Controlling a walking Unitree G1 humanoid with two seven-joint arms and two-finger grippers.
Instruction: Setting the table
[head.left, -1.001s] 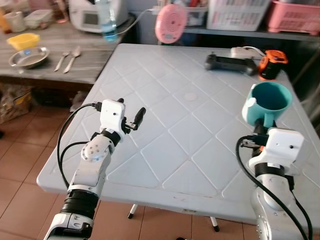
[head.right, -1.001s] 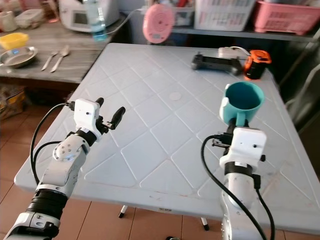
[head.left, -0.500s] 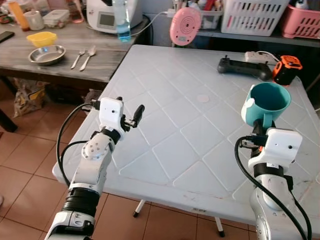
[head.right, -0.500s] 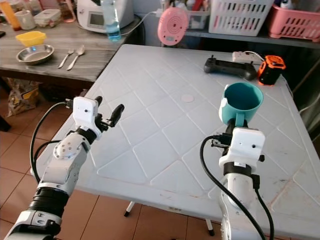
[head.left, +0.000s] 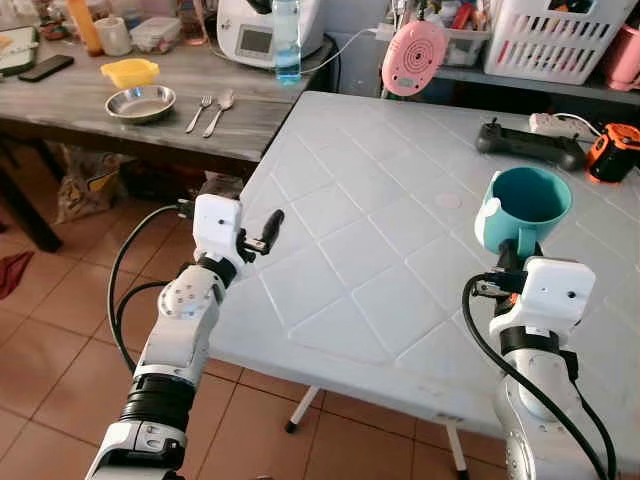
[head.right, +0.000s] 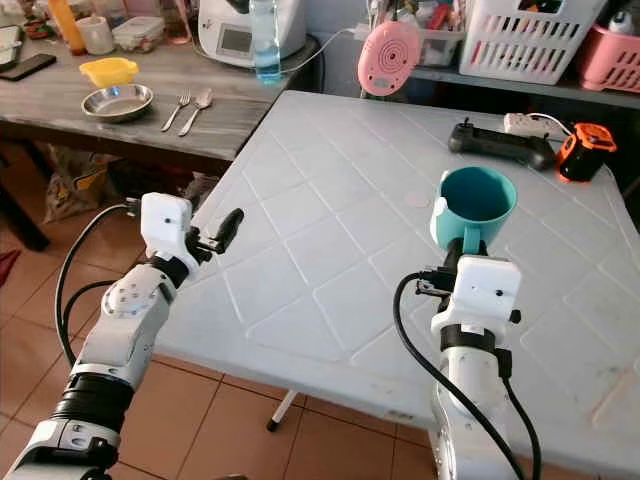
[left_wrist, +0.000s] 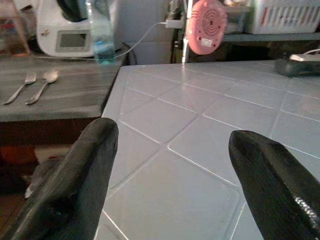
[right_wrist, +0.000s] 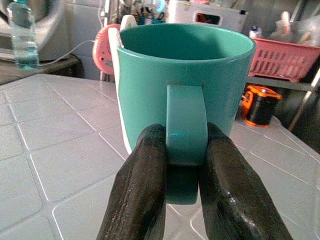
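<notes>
My right gripper (right_wrist: 184, 139) is shut on the handle of a teal mug (head.left: 527, 205), holding it upright above the right part of the white plastic table (head.left: 370, 200). The mug looks empty. Over the table's left edge, my left gripper (head.left: 262, 228) stands open with nothing between its fingers (left_wrist: 85, 165). A fork (head.left: 197, 112) and a spoon (head.left: 220, 108) lie side by side on the wooden side table (head.left: 230, 130) at the left. Beside them sit a steel bowl (head.left: 140, 102) and a yellow bowl (head.left: 130, 72).
A black controller (head.left: 528, 146) and an orange tape measure (head.left: 612, 152) lie at the white table's far right. A pink round device (head.left: 417, 58) stands at its far edge. A water bottle (head.left: 287, 40) and a white appliance (head.left: 255, 30) stand on the side table. Tiled floor lies below.
The whole view has shifted, bringing more of the side table and floor into sight on the left. Both arms keep the same pose, and the mug stays in the right gripper.
</notes>
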